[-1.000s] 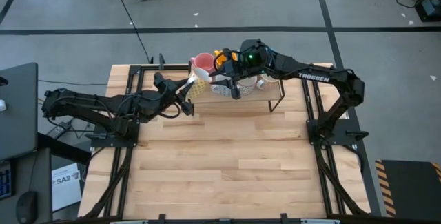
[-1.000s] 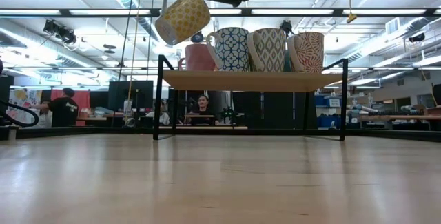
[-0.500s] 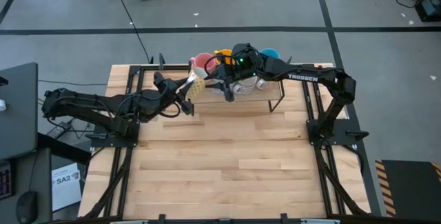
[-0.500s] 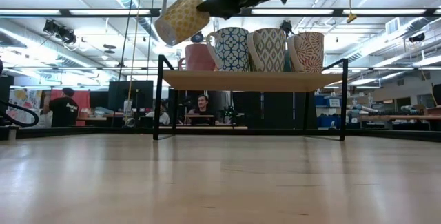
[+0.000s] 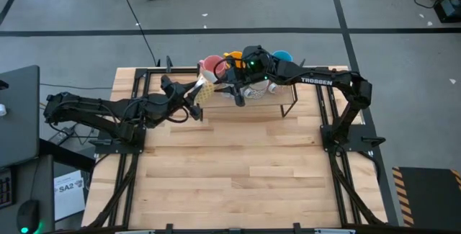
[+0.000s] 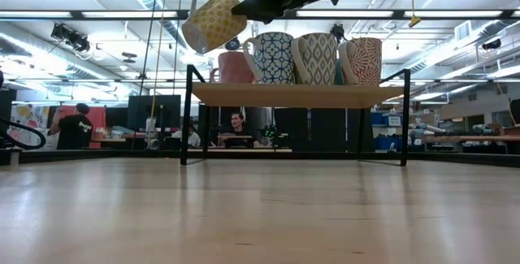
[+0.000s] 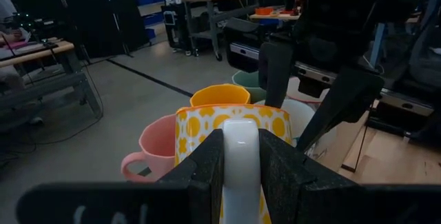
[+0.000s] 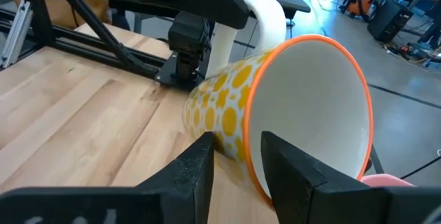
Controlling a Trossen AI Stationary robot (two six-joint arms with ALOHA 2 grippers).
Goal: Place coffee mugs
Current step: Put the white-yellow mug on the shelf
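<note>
- Yellow-dotted mug (image 6: 214,20) hangs in the left gripper (image 7: 241,156), whose fingers are clamped on its white handle (image 7: 241,148), holding it in the air just off the left end of the shelf (image 6: 296,94)
- Right gripper (image 8: 234,156) straddles the mug's orange rim (image 8: 358,72), one finger outside the wall and one at the mouth; I cannot tell whether it has closed on the rim
- Mug's long axis is tilted, mouth turned toward the right arm and base toward the left arm, so both grippers sit at the same mug and neither is clearly nearer
- On the shelf just beyond stand three patterned mugs (image 6: 315,58) in front, with a pink mug (image 5: 211,65), an orange mug (image 5: 233,57) and a blue mug (image 5: 281,55) behind
- My judgement: the coming move turns on swinging the mug upright over the shelf's free left end, beside the pink mug
</note>
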